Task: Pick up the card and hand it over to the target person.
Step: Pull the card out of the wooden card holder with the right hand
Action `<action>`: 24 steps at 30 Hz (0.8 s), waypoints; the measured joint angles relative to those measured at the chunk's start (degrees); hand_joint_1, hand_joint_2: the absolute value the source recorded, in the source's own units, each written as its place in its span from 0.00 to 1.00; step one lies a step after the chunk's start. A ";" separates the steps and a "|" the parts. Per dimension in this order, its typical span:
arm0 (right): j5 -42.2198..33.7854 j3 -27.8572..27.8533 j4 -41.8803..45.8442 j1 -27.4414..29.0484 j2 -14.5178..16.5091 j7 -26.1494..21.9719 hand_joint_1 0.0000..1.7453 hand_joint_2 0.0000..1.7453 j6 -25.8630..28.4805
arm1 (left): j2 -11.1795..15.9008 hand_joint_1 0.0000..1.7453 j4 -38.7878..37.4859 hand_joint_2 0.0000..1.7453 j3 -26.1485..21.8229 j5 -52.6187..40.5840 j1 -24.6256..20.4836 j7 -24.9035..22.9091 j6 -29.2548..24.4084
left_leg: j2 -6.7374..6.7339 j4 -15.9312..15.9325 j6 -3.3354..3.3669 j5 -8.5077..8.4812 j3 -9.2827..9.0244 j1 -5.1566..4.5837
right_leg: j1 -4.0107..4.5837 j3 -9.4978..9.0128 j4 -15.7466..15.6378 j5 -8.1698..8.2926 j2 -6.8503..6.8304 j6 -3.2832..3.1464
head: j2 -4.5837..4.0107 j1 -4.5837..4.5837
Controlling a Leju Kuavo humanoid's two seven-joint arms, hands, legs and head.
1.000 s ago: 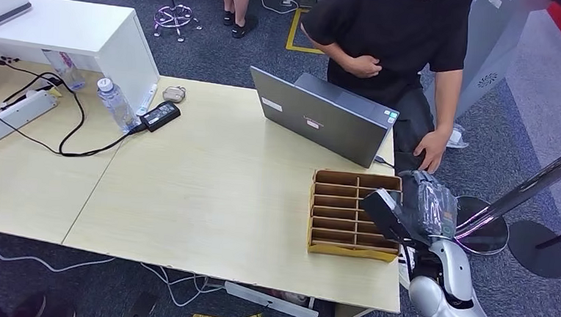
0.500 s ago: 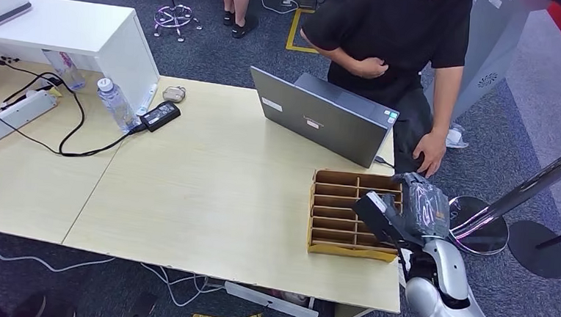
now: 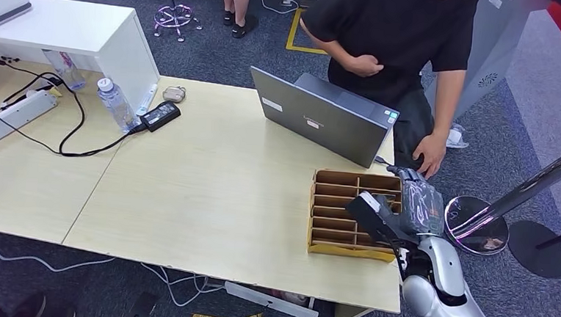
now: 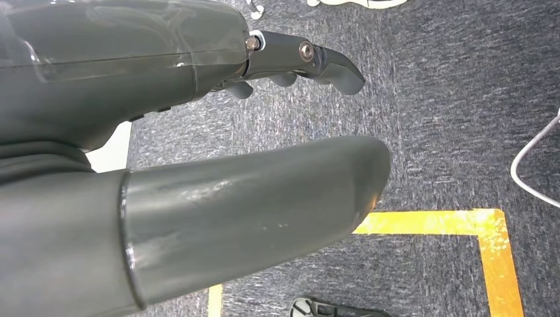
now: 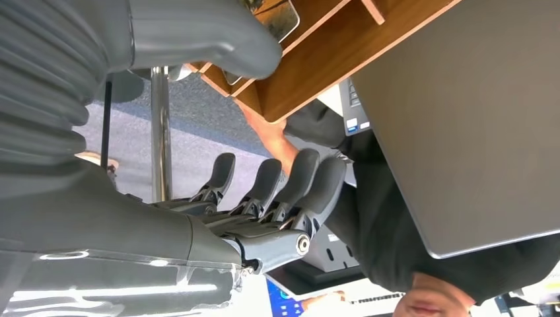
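A wooden slotted box (image 3: 337, 206) stands at the table's right front, before a grey laptop (image 3: 324, 117). My right hand (image 3: 414, 207) hangs over the box's right side, its dark thumb reaching across the slots. In the right wrist view the thumb (image 5: 218, 33) lies beside a dark shiny card (image 5: 271, 18) standing in a slot of the box (image 5: 317, 59). The fingers (image 5: 284, 185) are spread away from the thumb and hold nothing. A person in a black shirt (image 3: 395, 33) stands behind the laptop, one hand (image 3: 431, 151) at the table's corner. My left hand (image 4: 198, 165) hangs over the carpet, fingers apart.
A water bottle (image 3: 115, 104), a power adapter (image 3: 161, 114) with cables and a power strip (image 3: 11, 116) lie at the table's left. A white shelf (image 3: 86, 33) stands at the back left. A metal post and its round base (image 3: 479, 226) stand right of the table.
My right hand has shifted left, further over the box. The person has barely moved.
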State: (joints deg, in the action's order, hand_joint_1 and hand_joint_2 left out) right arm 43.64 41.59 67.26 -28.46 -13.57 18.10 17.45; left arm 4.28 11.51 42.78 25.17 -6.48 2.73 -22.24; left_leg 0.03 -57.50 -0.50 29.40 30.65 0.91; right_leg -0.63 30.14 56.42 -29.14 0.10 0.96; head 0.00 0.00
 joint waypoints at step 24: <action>1.12 1.92 -3.76 -1.12 0.89 1.57 0.54 1.00 -0.70 | 0.10 0.00 0.00 0.00 0.26 0.27 -0.03 -0.60 -0.53 | 0.03 -0.01 -0.01 0.02 0.02 0.00 | 0.00 0.01 0.02 -0.03 -0.03 0.00 | 0.00 0.00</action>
State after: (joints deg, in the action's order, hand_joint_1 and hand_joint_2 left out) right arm 44.76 43.51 63.50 -29.57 -12.68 19.68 16.74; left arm 4.37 11.51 43.05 25.45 -6.51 2.13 -22.77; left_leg 0.06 -57.51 -0.50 29.42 30.67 0.90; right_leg -0.63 30.15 56.43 -29.17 0.08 0.97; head 0.00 0.00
